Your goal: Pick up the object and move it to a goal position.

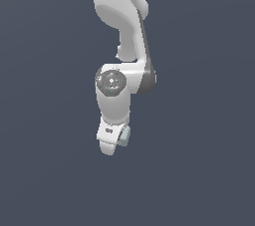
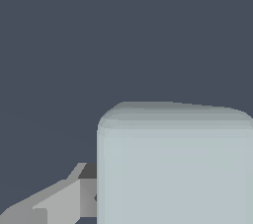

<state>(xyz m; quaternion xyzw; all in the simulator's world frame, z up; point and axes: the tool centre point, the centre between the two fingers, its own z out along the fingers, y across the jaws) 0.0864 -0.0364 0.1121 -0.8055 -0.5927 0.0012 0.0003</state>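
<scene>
The object [image 2: 174,168], a pale grey-blue block with rounded edges, fills much of the wrist view. One grey finger [image 2: 63,202] presses against its side; the other finger is outside the picture. In the exterior view the object [image 1: 125,135] peeks out beside the white hand, and the gripper [image 1: 119,140] is shut on it, hanging under the arm over the dark floor. Most of the block is hidden behind the hand in that view.
The white Panda arm [image 1: 119,11] reaches down from the exterior view's top, with its wrist joint [image 1: 112,81] above the hand. A plain dark blue-grey surface [image 1: 209,170] lies all around.
</scene>
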